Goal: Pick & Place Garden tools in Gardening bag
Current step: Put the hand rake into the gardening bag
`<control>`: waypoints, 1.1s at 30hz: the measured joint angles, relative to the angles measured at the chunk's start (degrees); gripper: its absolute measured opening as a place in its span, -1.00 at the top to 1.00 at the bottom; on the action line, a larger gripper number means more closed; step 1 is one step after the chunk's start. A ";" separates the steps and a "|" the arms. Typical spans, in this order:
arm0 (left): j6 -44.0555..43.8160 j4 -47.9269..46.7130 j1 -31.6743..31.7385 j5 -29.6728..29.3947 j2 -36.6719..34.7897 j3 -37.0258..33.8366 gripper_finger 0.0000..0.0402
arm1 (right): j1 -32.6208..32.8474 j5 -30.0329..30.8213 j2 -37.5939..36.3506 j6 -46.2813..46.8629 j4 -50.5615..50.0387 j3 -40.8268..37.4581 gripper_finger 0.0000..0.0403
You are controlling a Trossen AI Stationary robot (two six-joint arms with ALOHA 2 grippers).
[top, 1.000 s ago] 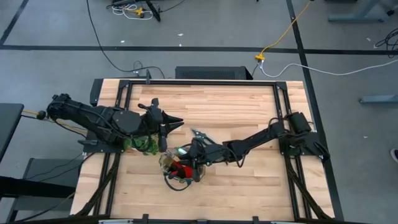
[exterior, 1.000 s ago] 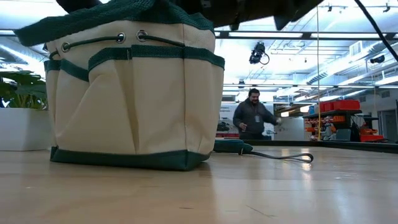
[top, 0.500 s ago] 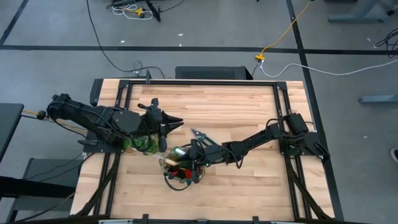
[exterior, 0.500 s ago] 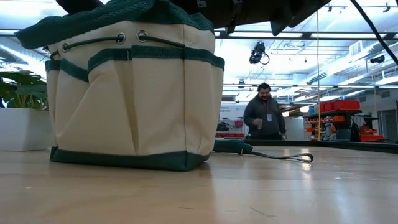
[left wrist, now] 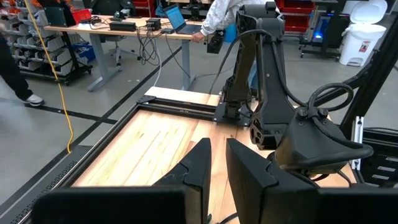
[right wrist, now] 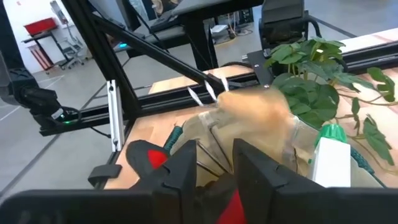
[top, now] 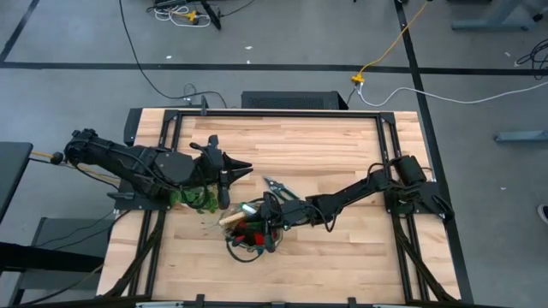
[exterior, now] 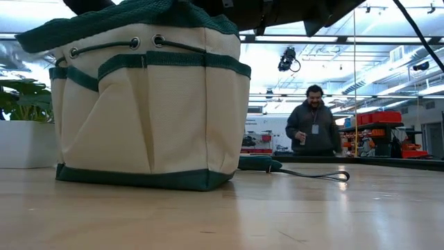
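Observation:
The beige gardening bag with green trim [exterior: 149, 104] stands on the table, open at the top [top: 248, 233]. Red glove cloth [right wrist: 149, 158] and the spray bottle's white-and-green top [right wrist: 333, 155] show inside it. A wooden-handled hand rake [right wrist: 258, 112] lies across the bag's opening, tines [right wrist: 205, 93] away from me. Its handle shows in the high view [top: 229, 218]. My right gripper [right wrist: 214, 165] is open just above the bag, behind the rake. My left gripper [left wrist: 217, 155] hangs raised over the table's left side, fingers almost together, empty.
The leafy plant stands in a white pot left of the bag, below my left arm. A dark tool with a wire loop [exterior: 277, 167] lies on the table behind the bag. A person [exterior: 313, 128] stands far off in the room. Bare wood lies to the right.
The rake's wooden handle has come into sight on the bag's far left rim in the high view, where it did not show before. Its blur in the wrist view shows it moving. The person in the room has walked to the right.

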 joint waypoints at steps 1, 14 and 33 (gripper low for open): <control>0.00 0.00 0.00 0.02 0.00 0.00 0.72 | 0.34 0.02 -0.24 0.12 -0.25 -0.02 0.49; -5.26 -8.17 -0.07 6.85 0.00 0.02 0.72 | 3.25 1.90 -4.97 -1.72 -9.44 -0.44 0.69; -22.14 -42.30 -6.13 18.64 0.21 0.03 0.72 | 7.73 8.94 -13.79 -2.06 -30.02 -0.28 0.75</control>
